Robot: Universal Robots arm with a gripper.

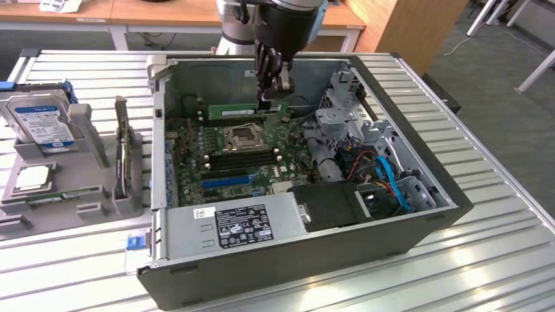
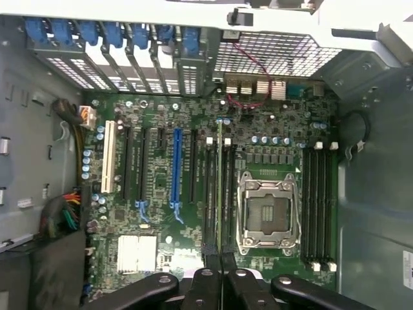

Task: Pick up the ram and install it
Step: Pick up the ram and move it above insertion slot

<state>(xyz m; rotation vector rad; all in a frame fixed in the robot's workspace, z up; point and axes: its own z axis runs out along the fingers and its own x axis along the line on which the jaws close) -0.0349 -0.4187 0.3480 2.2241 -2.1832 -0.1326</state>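
Observation:
My gripper (image 1: 273, 96) hangs inside the open computer case (image 1: 416, 221), shut on the ram (image 1: 243, 112), a long thin green stick held level above the motherboard (image 1: 186, 166). In the wrist view the ram (image 2: 220, 187) shows edge-on as a thin line between the dark fingers (image 2: 205, 284). It runs along the black memory slots (image 2: 211, 194) beside the CPU socket (image 2: 266, 213), on the side toward the blue expansion slot (image 2: 175, 168). It lines up with these slots, held above them. A second group of memory slots (image 2: 319, 200) lies on the socket's other side.
A grey tray (image 1: 95, 172) at the exterior view's left holds a hard drive (image 1: 39, 120), an upright dark card (image 1: 121, 146), a processor (image 1: 33, 177) and a green stick (image 1: 61, 195). Inside the case are the power supply (image 1: 234, 224), a drive cage (image 1: 347, 123) and blue cables (image 1: 390, 179).

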